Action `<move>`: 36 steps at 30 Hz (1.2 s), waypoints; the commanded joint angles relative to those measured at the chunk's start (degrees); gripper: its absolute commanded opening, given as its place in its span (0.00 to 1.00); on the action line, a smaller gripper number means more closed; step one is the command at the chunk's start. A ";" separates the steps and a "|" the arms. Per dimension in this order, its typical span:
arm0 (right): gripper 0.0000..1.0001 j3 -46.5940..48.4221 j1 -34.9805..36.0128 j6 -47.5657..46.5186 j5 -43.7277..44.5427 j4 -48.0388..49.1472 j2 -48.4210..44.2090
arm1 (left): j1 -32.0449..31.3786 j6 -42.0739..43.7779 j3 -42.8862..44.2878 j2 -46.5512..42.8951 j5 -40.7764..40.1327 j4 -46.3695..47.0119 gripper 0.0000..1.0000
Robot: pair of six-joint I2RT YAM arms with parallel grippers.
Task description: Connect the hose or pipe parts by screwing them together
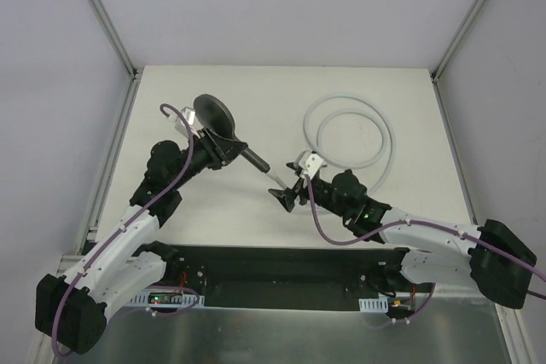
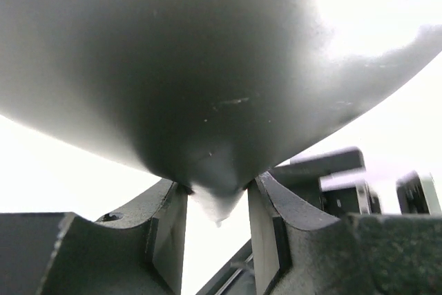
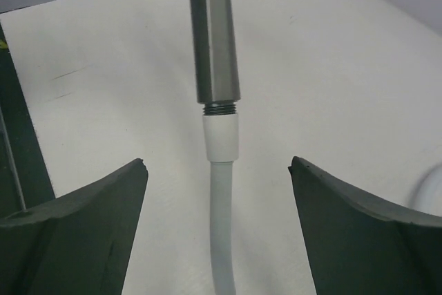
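Observation:
The dark grey shower head is held off the table, and my left gripper is shut on it where the round face meets the handle. In the left wrist view its curved body fills the frame above the left gripper. The handle ends in a thread, and the hose's white end fitting sits on that thread. The pale hose coils on the table behind. My right gripper stands open, with its jaws wide on either side of the hose and touching nothing.
Pale walls and metal frame rails enclose the white table. A dark base plate runs along the near edge between the arm bases. Purple cables loop along both arms.

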 commanded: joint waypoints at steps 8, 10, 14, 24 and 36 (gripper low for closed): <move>0.82 11.53 18.02 -32.34 39.68 -2.10 6.25 | -0.51 -13.38 13.94 -1.93 -9.11 -21.48 0.00; 0.80 14.33 19.51 -35.17 42.07 -1.49 10.28 | -0.51 -14.34 15.17 -2.20 -9.46 -24.19 0.00; 0.69 19.08 21.37 -40.80 48.13 -0.95 16.71 | -0.42 -16.10 16.49 -3.25 -10.60 -27.38 0.00; 0.21 24.89 21.99 -37.66 49.47 -6.30 22.18 | -0.42 -15.32 17.46 -4.04 -12.27 -30.28 0.00; 0.01 13.66 -2.59 3.43 -8.69 0.76 10.49 | -0.51 -1.34 0.78 -3.60 5.47 8.95 0.00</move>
